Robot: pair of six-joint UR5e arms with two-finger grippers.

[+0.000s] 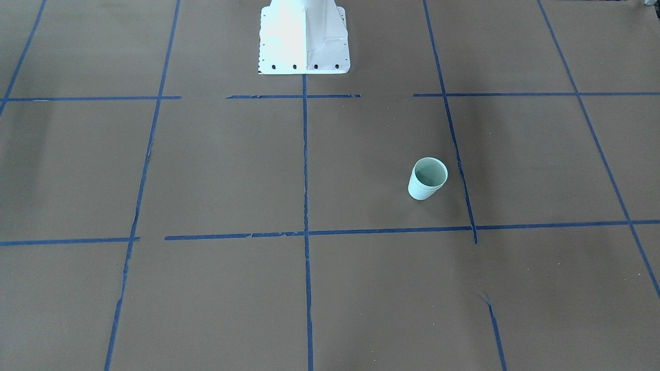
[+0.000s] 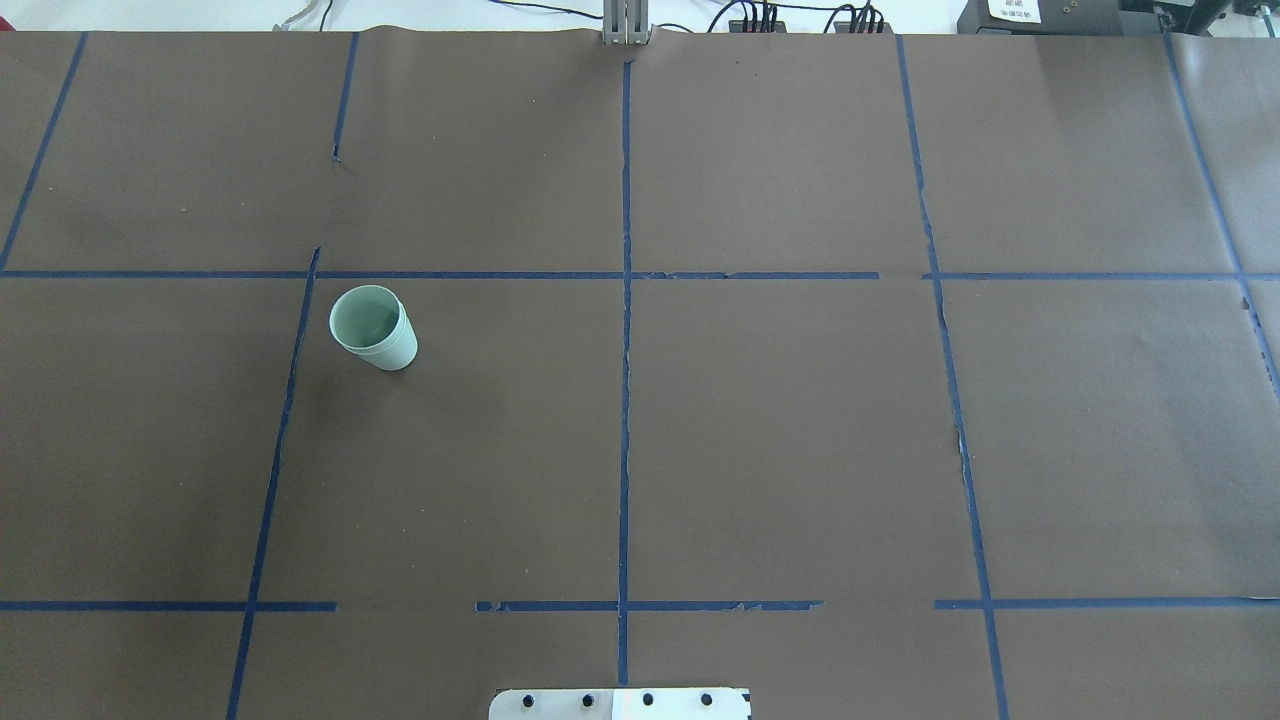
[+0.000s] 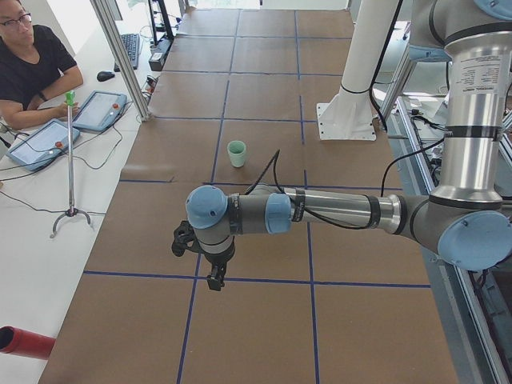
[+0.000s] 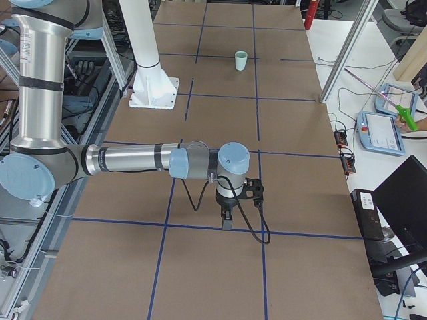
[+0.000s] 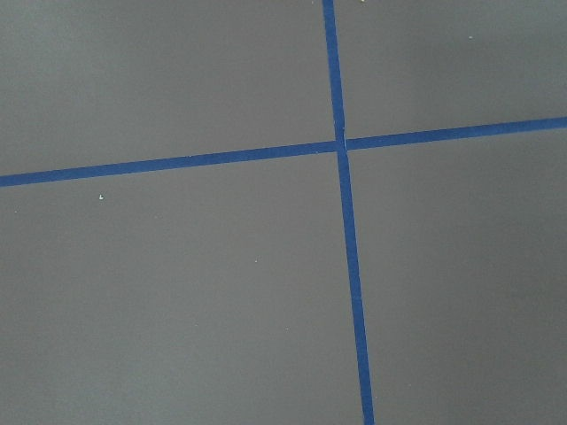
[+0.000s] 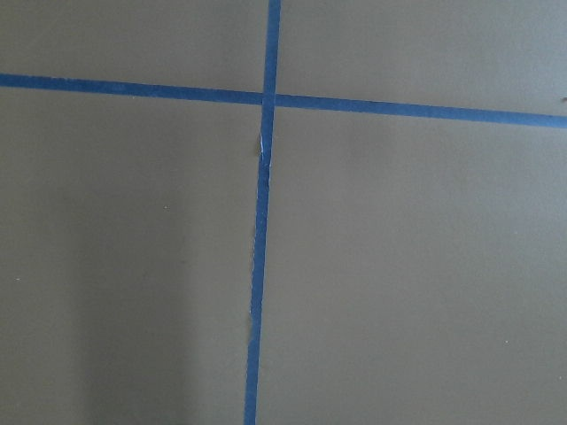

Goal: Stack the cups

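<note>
The cups (image 1: 427,180) are pale mint-green and stand upright as one nested pair, with two rims showing one just above the other. They stand on the brown table, left of centre in the overhead view (image 2: 375,330), and show small in both side views (image 3: 237,154) (image 4: 241,61). My left gripper (image 3: 214,280) shows only in the exterior left view, hanging over the table far from the cups. My right gripper (image 4: 227,220) shows only in the exterior right view, also far from them. I cannot tell whether either is open or shut. Both wrist views show only brown paper and blue tape.
Blue tape lines (image 2: 626,400) split the brown table into squares. The white robot base (image 1: 304,41) stands at the table's edge. An operator (image 3: 32,64) sits beside the table with tablets (image 3: 104,108), and a thin stand (image 3: 70,160) rises next to them.
</note>
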